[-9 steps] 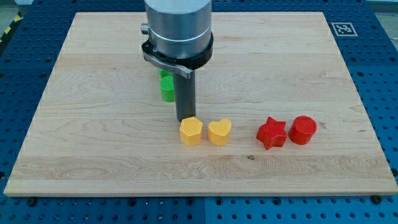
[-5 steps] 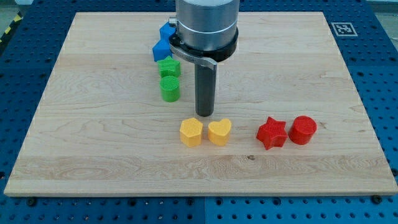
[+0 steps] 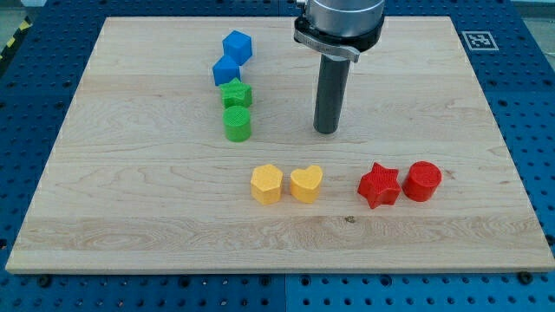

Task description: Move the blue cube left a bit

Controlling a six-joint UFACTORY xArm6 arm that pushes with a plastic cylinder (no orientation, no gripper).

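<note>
Two blue blocks sit at the view's upper left of centre. The blue cube is the upper one, and a second blue block of unclear shape lies just below it. My tip rests on the board well to the right of and below the blue cube, touching no block. The rod rises from it to the arm's grey body at the view's top.
A green star and a green cylinder lie below the blue blocks in a column. A yellow hexagon and yellow heart sit lower centre. A red star and red cylinder sit lower right.
My tip has moved right and up, away from the yellow hexagon. The arm no longer hides the blue blocks. No block has moved.
</note>
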